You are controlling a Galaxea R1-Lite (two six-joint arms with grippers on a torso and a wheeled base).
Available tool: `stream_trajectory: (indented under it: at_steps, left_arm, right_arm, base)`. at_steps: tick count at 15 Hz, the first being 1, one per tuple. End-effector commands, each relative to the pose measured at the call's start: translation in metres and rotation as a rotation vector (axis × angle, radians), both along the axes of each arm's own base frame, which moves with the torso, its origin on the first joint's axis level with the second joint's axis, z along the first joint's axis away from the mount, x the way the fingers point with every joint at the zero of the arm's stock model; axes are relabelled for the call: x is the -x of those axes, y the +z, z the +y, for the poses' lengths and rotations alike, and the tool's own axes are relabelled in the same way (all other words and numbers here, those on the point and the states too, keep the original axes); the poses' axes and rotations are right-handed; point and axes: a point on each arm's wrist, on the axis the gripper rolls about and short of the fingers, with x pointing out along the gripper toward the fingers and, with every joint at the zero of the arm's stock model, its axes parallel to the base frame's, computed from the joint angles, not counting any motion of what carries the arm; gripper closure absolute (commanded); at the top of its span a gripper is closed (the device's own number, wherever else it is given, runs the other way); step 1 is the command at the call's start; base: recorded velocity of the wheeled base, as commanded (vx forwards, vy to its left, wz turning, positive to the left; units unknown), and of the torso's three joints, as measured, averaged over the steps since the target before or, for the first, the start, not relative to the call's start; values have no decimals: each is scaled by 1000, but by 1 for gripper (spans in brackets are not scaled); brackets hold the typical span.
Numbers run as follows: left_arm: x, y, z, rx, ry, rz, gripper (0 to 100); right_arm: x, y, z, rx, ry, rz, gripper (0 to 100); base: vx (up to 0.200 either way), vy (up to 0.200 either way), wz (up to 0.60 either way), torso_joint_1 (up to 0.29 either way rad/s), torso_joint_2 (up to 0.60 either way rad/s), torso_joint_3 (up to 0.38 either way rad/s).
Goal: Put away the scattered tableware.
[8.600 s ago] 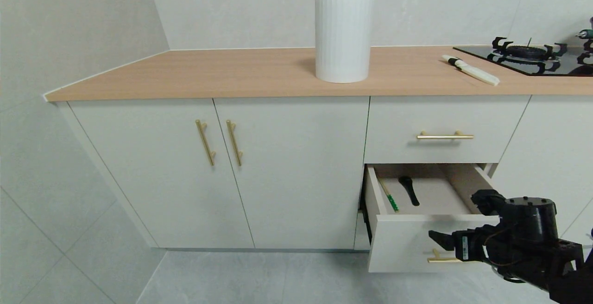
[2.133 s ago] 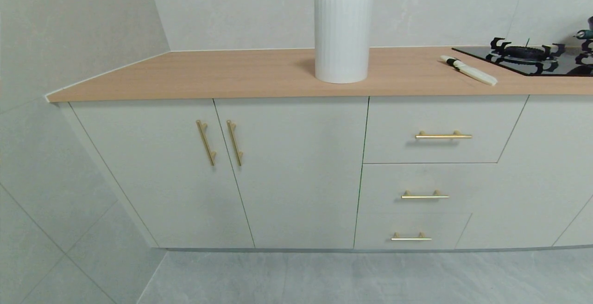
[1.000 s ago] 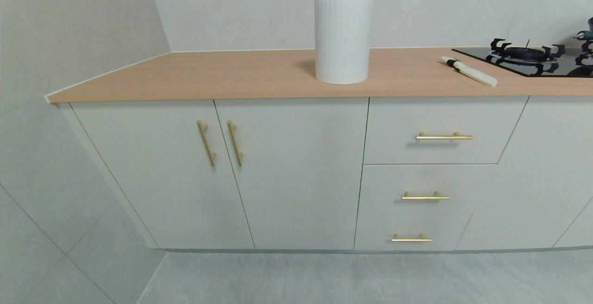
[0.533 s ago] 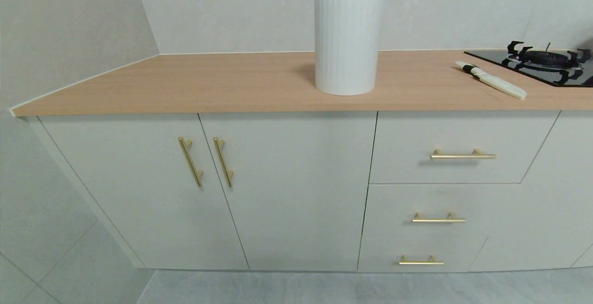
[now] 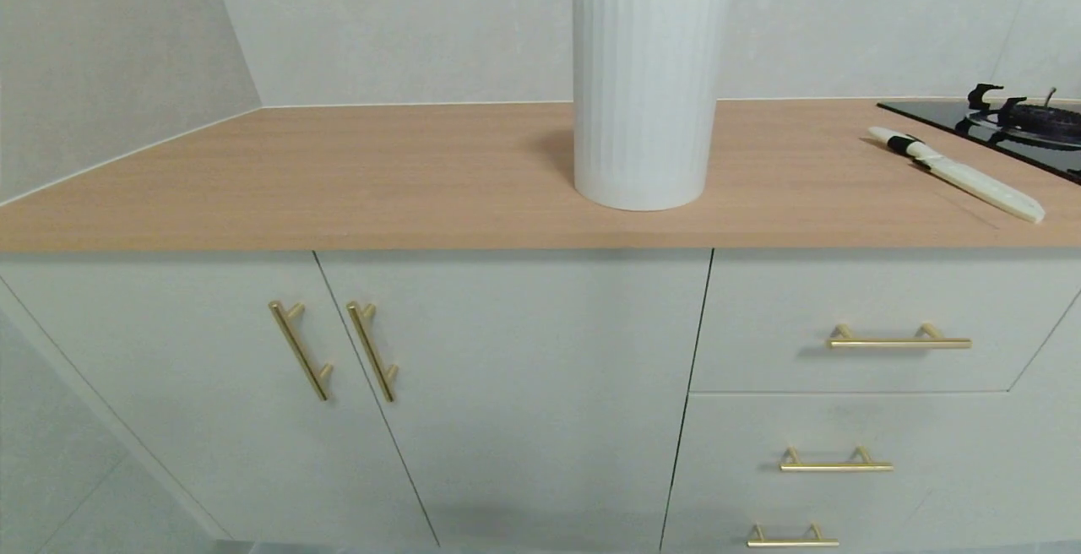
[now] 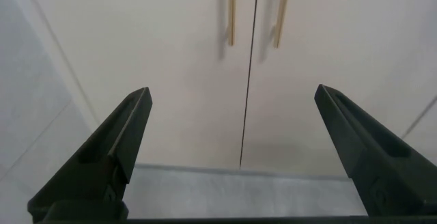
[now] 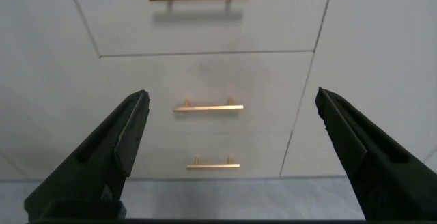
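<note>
Stove point(image 5: 1013, 125) partly beyond right edge

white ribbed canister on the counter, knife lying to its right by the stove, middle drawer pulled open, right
No: the middle drawer is shut, flush with the fronts around it, as the head view shows. The white ribbed canister does stand on the counter, with the knife to its right by the stove.
</note>
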Motion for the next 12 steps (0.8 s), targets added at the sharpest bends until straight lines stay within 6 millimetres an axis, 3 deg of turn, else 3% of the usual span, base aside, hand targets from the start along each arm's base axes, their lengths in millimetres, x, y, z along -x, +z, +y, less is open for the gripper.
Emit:
stream_trajectory:
  at_steps: [1, 5, 11, 12]
  left_arm:
    - [0, 0, 0, 0, 1, -1, 0]
    - [0, 0, 0, 0, 1, -1, 0]
    - [0, 0, 0, 0, 1, -1, 0]
    - [0, 0, 0, 0, 1, -1, 0]
  right_arm:
    - [0, 0, 0, 0, 0, 2, 0]
    - [0, 0, 0, 0, 0, 1, 0]
    - [0, 0, 0, 0, 0, 2, 0]
    - [0, 0, 0, 0, 0, 2, 0]
  base:
    - [200, 0, 0, 2, -2, 2]
    - [200, 0, 0, 0, 5, 1]
    - [0, 0, 0, 0, 0, 0]
    - [0, -200, 0, -2, -2, 2]
